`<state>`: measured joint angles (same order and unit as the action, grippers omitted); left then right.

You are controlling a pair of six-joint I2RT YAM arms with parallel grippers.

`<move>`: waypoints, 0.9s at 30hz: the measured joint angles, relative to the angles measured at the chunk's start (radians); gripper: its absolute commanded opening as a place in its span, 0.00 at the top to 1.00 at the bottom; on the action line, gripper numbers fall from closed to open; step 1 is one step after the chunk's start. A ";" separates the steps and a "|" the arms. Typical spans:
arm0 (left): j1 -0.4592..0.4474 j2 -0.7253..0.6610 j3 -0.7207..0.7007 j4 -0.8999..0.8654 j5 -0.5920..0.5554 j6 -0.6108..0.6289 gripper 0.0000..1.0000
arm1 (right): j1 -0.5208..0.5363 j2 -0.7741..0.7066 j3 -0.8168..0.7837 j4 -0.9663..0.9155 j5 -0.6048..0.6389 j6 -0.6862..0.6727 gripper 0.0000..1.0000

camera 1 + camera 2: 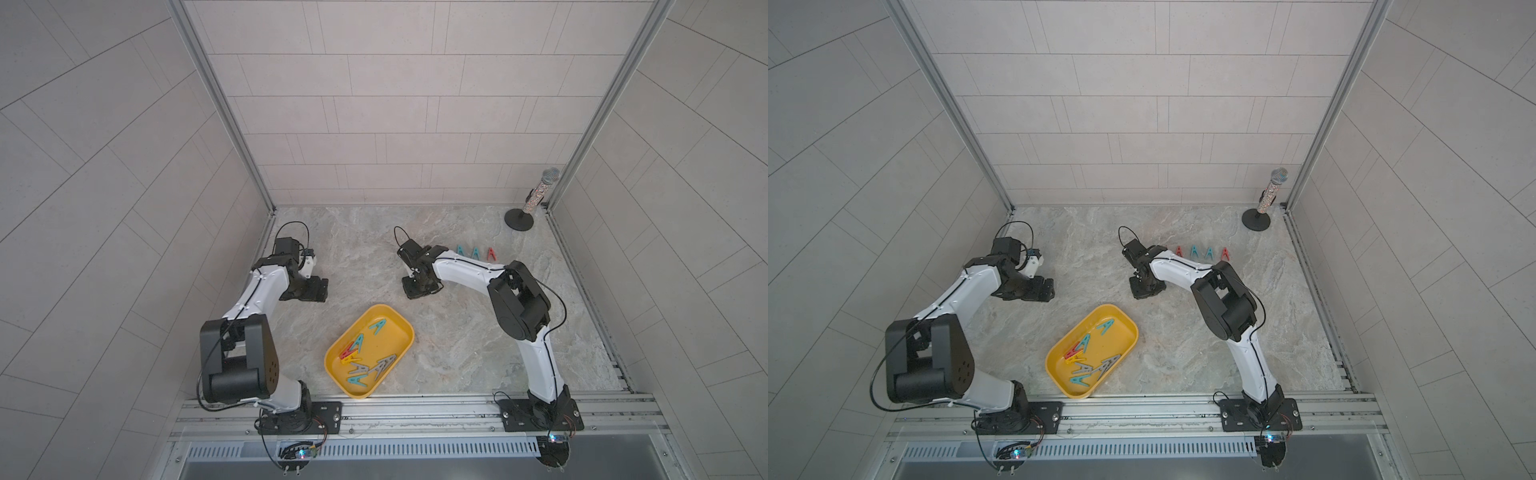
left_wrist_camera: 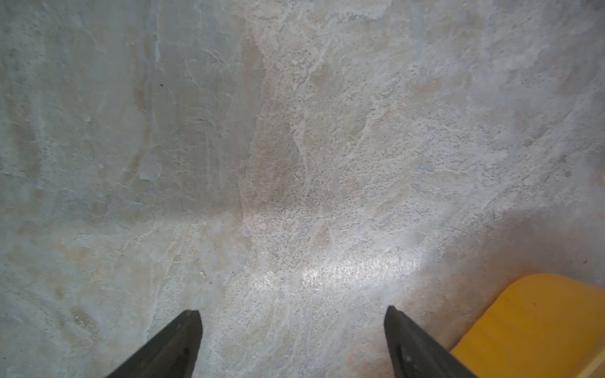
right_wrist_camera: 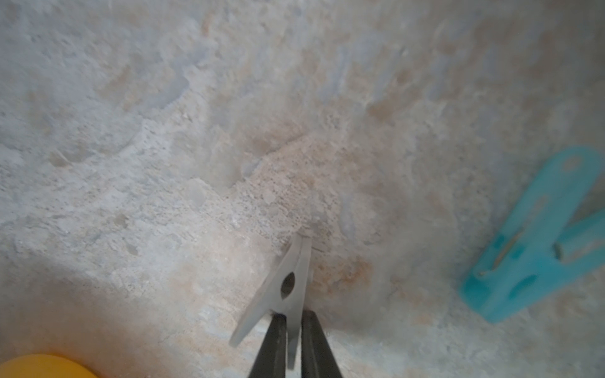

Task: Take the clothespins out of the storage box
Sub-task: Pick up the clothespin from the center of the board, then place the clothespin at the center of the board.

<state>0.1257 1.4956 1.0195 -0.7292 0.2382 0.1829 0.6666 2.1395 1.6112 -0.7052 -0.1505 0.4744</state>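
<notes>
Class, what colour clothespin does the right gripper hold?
Grey clothespin, clearest in the right wrist view.

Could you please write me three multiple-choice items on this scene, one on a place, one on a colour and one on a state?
1. Where does the row of clothespins lie?
A. by the left arm's base
B. on the table, just beyond the right arm
C. on the front rail

2. What colour is the clothespin in the right end effector?
A. red
B. grey
C. yellow

3. How is the left end effector?
A. open and empty
B. shut on a clothespin
C. shut and empty

Key: 1 B, a top view shows red and teal pegs lined up there. 2 B, the right wrist view shows the grey clothespin pinched. 3 A, the left wrist view shows its jaws apart over bare table.
</notes>
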 measured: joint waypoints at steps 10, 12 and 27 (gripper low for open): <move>0.000 -0.015 0.000 0.000 0.006 0.000 0.05 | -0.031 -0.193 -0.109 -0.014 -0.008 -0.011 1.00; 0.000 -0.017 0.000 0.000 0.008 0.000 0.05 | -0.077 -0.260 -0.140 -0.011 -0.024 -0.027 1.00; 0.000 -0.031 0.000 0.000 0.020 0.000 0.05 | -0.359 -0.201 -0.194 -0.018 -0.044 -0.129 1.00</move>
<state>0.1257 1.4643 1.0195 -0.7296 0.2581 0.1833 0.3077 1.9385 1.4174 -0.7235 -0.1947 0.3450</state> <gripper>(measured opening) 0.950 0.061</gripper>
